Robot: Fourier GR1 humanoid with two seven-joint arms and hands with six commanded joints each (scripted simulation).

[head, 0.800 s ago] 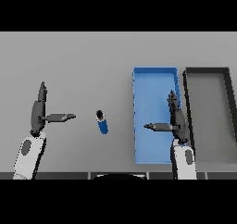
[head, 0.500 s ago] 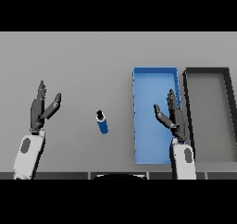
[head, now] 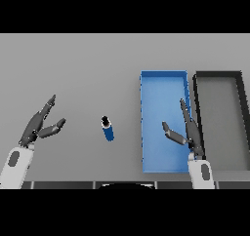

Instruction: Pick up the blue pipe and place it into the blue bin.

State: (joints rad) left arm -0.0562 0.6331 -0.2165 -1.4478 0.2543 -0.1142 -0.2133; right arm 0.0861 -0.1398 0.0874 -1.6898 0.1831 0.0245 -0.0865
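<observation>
A short blue pipe [head: 108, 129] with its dark open end up stands on the grey table, near the middle of the head view. To its right stands the blue bin [head: 144, 123], long and rectangular, with nothing inside. My left hand [head: 40, 124] hovers at the left of the table, well apart from the pipe, fingers straight and thumb spread. Over the bin's near right part is my right hand [head: 188, 131], open too, with its fingers pointing away from me and nothing held.
A black bin [head: 242, 113] stands right beside the blue one, at the table's right edge. The table's near edge runs just below both forearms.
Both hands have turned and their thumbs have drawn in from pointing sideways. The left hand has tilted to the right. The pipe has not moved.
</observation>
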